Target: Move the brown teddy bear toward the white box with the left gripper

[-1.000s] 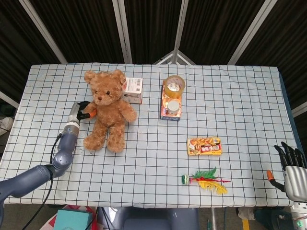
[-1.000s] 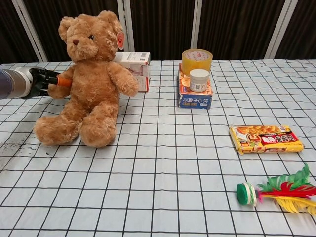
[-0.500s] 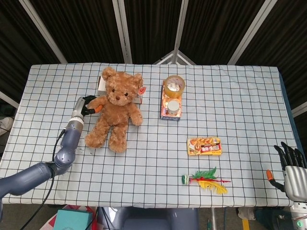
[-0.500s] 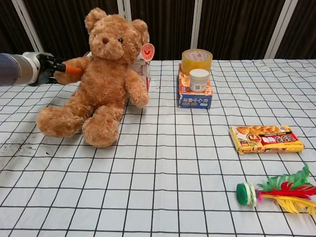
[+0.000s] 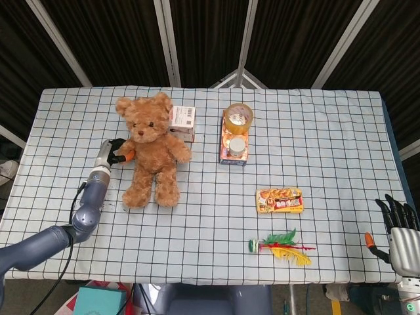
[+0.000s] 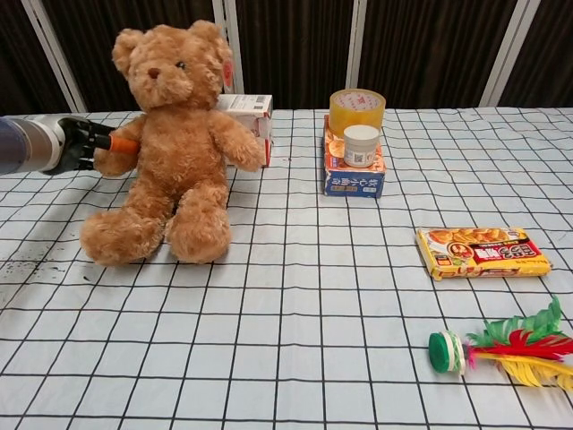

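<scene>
The brown teddy bear [image 5: 151, 149] [image 6: 175, 141] sits upright on the checked tablecloth, left of centre. My left hand [image 5: 116, 151] [image 6: 89, 150] grips the bear's arm from the left side. The white box [image 5: 182, 123] [image 6: 245, 121] stands just behind the bear's other shoulder, partly hidden by it in the chest view. My right hand [image 5: 397, 226] hangs open off the table's near right corner, holding nothing; the chest view does not show it.
A tape roll [image 5: 237, 117] and a small jar [image 6: 361, 145] sit on a blue box [image 6: 354, 176] mid-table. A yellow snack packet [image 5: 279, 200] lies right of centre, a feathered shuttlecock [image 5: 283, 247] near the front edge.
The bear swung right against the white box half a second ago, then came back left and now sits more upright, with my left hand still holding its arm.
</scene>
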